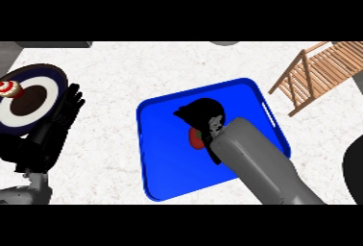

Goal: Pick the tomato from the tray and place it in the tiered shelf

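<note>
tomato (193, 139) on blue tray (164, 161); r. hand (203, 114) curled round it

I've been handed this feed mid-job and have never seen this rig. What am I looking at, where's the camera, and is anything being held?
There is one view, taken from the robot's head and looking steeply down at a white counter. The grey forearms with black hands are the robot's own arms. The right hand is down over the blue tray and partly covers the tomato, of which a good part shows. I cannot tell whether it grips it. The left hand rests open at the left, beside a plate carrying a small red and white item. The wooden tiered shelf, the target, stands at top right.
</note>
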`<control>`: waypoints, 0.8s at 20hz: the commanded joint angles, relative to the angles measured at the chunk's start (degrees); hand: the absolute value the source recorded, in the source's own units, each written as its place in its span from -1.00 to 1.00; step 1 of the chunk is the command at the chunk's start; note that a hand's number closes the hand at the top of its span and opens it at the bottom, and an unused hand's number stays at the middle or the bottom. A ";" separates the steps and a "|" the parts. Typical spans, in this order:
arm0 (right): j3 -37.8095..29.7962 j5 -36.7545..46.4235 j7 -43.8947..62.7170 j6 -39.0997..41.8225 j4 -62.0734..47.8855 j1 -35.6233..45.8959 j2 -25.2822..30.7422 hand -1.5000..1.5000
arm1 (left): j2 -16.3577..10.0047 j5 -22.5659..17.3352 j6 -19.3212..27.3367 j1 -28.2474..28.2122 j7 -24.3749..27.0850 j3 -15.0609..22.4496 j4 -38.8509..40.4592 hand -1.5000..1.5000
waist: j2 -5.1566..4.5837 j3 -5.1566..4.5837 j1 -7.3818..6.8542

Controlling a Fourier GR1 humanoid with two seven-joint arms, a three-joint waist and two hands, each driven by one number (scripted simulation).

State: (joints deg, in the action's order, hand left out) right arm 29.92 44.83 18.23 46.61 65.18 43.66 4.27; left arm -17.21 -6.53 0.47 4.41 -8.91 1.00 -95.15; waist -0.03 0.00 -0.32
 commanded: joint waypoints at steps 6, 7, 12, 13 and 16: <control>-1.40 4.67 -3.87 0.63 -0.67 -4.63 -0.82 -1.00 | 3.06 2.19 -0.71 1.45 1.31 -1.00 3.10 0.00 | 0.06 0.00 0.29; -2.98 4.65 -7.90 0.49 -4.75 -1.88 1.09 -1.00 | 3.43 2.53 0.25 -1.03 -1.95 0.00 -2.25 0.00 | 0.03 0.01 -0.06; -2.99 6.38 -10.95 0.98 -3.10 -4.90 2.93 -1.00 | 2.98 3.30 -0.85 -1.13 -3.19 -0.76 -4.05 0.00 | 0.06 0.01 0.16; -2.42 8.16 -10.84 -2.77 -6.00 -4.60 -0.25 -1.00 | 2.97 2.79 -2.03 1.75 1.61 -3.20 3.90 0.00 | -0.04 -0.01 0.17; -3.79 10.81 -13.44 -7.72 -14.54 -1.46 -1.31 -1.00 | 2.61 2.65 -3.45 -2.41 -0.85 -2.01 -3.24 0.00 | -0.08 0.01 -0.32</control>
State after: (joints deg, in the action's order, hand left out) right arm 27.83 53.46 7.58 42.00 57.23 40.55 3.30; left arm -14.88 -4.27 -1.81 3.24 -10.43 -0.87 -97.61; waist 0.35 -0.04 -0.55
